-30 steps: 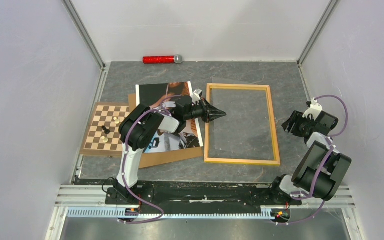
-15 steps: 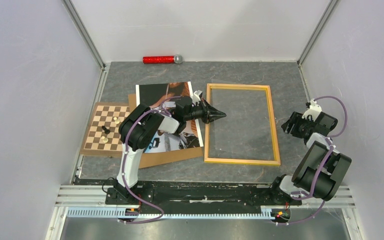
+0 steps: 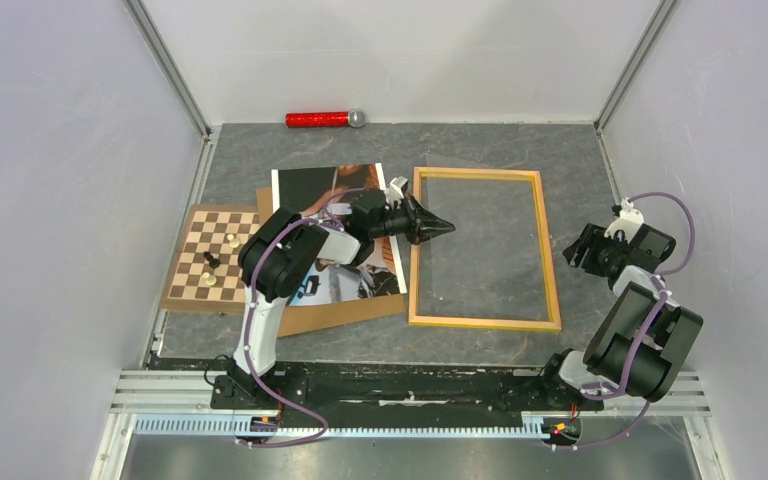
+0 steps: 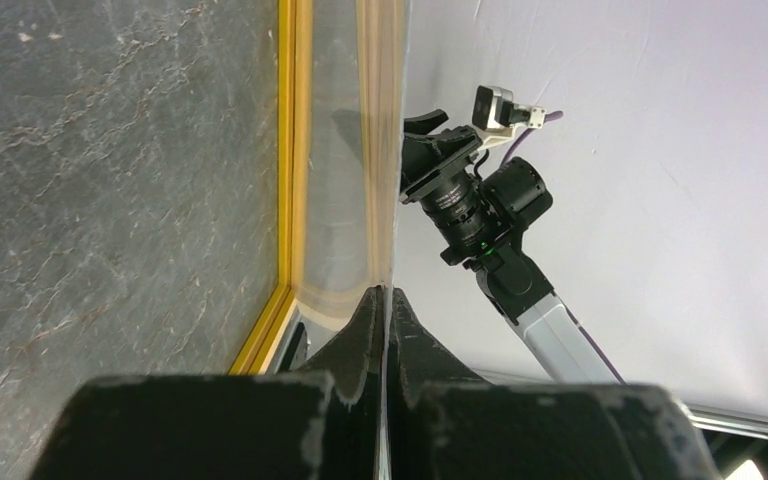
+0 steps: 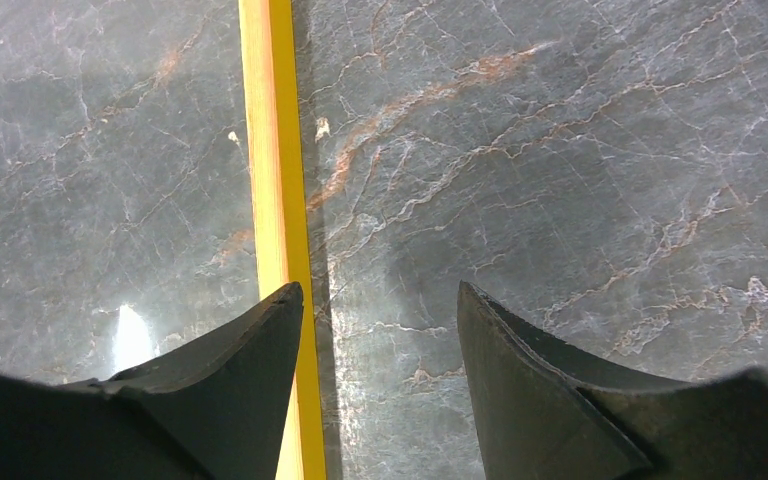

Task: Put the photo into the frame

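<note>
**Photo on the board, frame flat beside it**

I see a dark grey stone-patterned desk (image 3: 480,140) shut in by plain white walls. The photo (image 3: 310,185) lies face up, left of centre, on a brown board (image 3: 350,312), and my left arm (image 3: 280,255) crosses over its lower half. The frame (image 3: 480,322) lies flat on the desk just to the photo's right, with bare desk showing inside its rails.

The left jaws reach out over the frame's left rail. In the wrist view they are pinched together, and the thin edge of a clear sheet (image 4: 345,150) runs up from between their tips, so I read them as gripping it. The right jaws are spread wide, low over the desk at the frame's right rail (image 5: 275,200), holding nothing.

A chessboard (image 3: 195,270) with a few pieces sits left of the photo, partly over the board. A red tube (image 3: 320,120) lies at the back wall.
</note>
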You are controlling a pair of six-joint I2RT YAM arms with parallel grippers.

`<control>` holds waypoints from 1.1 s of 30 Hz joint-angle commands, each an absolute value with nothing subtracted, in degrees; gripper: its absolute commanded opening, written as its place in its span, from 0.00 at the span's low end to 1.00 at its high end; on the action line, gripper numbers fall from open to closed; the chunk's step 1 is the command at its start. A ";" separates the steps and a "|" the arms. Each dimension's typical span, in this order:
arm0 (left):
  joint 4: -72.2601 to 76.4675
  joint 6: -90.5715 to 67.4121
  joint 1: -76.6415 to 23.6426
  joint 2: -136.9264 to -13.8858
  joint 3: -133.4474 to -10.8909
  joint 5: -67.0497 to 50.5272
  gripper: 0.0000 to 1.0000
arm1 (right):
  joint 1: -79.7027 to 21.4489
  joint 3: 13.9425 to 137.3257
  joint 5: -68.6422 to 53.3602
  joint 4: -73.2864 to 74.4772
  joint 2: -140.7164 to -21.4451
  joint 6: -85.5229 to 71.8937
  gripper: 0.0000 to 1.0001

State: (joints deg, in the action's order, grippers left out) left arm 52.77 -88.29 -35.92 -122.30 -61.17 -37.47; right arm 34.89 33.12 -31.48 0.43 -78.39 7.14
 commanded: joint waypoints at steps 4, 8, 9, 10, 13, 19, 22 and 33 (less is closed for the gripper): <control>54.16 -84.40 -36.91 -124.18 -64.16 -40.60 0.02 | 35.12 32.87 -32.35 -1.58 -78.49 7.91 0.61; 53.36 -83.03 -37.09 -124.97 -64.51 -40.88 0.02 | 35.15 32.70 -32.43 -1.67 -78.69 8.00 0.61; 53.26 -82.89 -37.09 -125.14 -64.51 -40.87 0.02 | 35.10 32.68 -32.43 -1.68 -78.74 8.01 0.61; 53.26 -82.75 -37.17 -125.32 -64.43 -40.87 0.02 | 35.13 32.70 -32.35 -1.67 -78.82 8.00 0.61; 52.92 -82.19 -37.27 -125.68 -64.29 -40.70 0.02 | 35.03 32.59 -32.30 -1.76 -79.01 8.09 0.61; 52.16 -81.07 -37.27 -126.08 -64.16 -40.44 0.02 | 33.96 32.26 -31.36 -1.98 -79.96 8.17 0.60; 51.52 -80.36 -37.35 -126.38 -63.97 -40.19 0.02 | 32.91 32.01 -30.53 -2.11 -80.62 8.35 0.60; 46.90 -75.76 -37.70 -127.17 -64.68 -39.55 0.02 | 30.11 32.08 -29.24 -2.37 -84.06 8.36 0.60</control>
